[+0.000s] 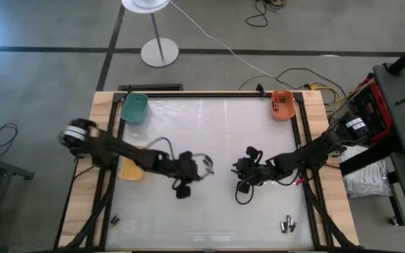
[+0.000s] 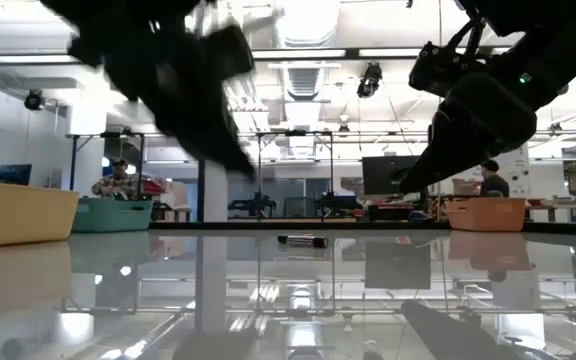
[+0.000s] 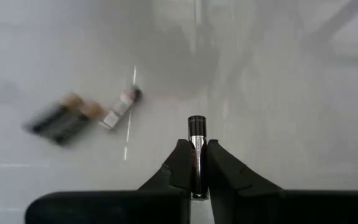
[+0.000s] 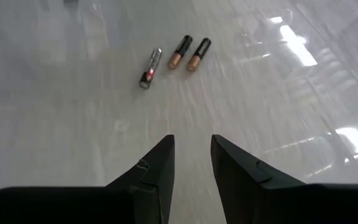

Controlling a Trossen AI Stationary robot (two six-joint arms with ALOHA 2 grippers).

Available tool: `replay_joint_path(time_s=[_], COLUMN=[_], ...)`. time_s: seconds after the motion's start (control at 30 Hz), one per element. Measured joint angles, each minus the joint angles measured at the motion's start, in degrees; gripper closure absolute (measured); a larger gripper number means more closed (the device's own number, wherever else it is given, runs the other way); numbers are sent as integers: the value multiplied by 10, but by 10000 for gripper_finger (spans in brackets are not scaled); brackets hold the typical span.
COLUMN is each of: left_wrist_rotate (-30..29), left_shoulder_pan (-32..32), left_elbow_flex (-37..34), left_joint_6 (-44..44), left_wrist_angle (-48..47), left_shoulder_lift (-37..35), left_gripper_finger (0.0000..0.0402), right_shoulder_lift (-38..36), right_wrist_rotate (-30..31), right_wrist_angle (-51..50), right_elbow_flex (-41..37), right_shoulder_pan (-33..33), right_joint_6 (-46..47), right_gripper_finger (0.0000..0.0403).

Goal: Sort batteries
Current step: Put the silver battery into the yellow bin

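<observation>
- Glossy white table [image 1: 209,140] w/ wood edges on a grey floor; lamp stand [image 1: 159,50] beyond the far edge, dark cart [image 1: 399,105] on the right.
- Low view only: room behind w/ desks, monitors, ceiling lights, and people seated far back, too small to detail.
- Green bin [image 1: 134,107] at far-left corner; contents not visible from above.
- Yellow bin [image 1: 130,169] on the left side, partly under the left arm; can't tell what's in it.
- Left gripper [image 1: 201,167] near table centre. Its wrist view shows what the high view doesn't: fingers [image 3: 180,165] clamped on a dark battery [image 3: 197,146], silver band at the tip, long axis running straight out between the fingertips.
- Same wrist view: blurred batteries on table [image 3: 82,115] past the held one, lying at a slant, incl. one silver w/ red mark.
- Two small batteries [image 1: 115,221] near the front-left edge.
- Right gripper [image 1: 243,169] just right of centre, facing the left one, apart from it. Fingers [image 4: 157,171] narrowly apart, nothing between them.
- Right wrist view: three loose batteries [image 4: 174,59] lying side by side, roughly parallel, slanted – one silver w/ red mark, two dark w/ copper ends. High view shows a different cluster [image 1: 287,225] near the front-right edge.
- Orange bin [image 1: 283,105] at far-right corner, a few small dark/red bits inside.
</observation>
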Motion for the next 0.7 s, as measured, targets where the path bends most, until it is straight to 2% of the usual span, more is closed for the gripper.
replay_joint_path(time_s=[0.1, 0.2, 0.3, 0.4, 0.57, 0.7], left_wrist_rotate=[-18, -14, -39, -36, -54, -89], left_shoulder_pan=[-4, -6, -22, -42, -98, -134], left_elbow_flex=[0, 1, 1, 8, 28, 15], left_joint_6=[-43, -120, -235, -395, -566, -673], left_wrist_angle=[-87, -220, -384, -537, -700, -746], left_shoulder_lift=[-84, -170, -232, -285, -335, -341], left_gripper_finger=[394, 394, 394, 394, 394, 394], right_shoulder_lift=[0, 0, 0, -1, -2, -2], right_wrist_rotate=[-1, -8, -9, -9, -11, -10], right_wrist_angle=[0, 1, -3, -7, -68, -85], right_elbow_flex=[1, 3, 7, 14, 42, 49], right_shoulder_pan=[0, 0, 0, 0, -9, -13], right_joint_6=[1, 2, -7, -39, -61, -61], right_gripper_finger=[314, 322, 329, 335, 342, 341])
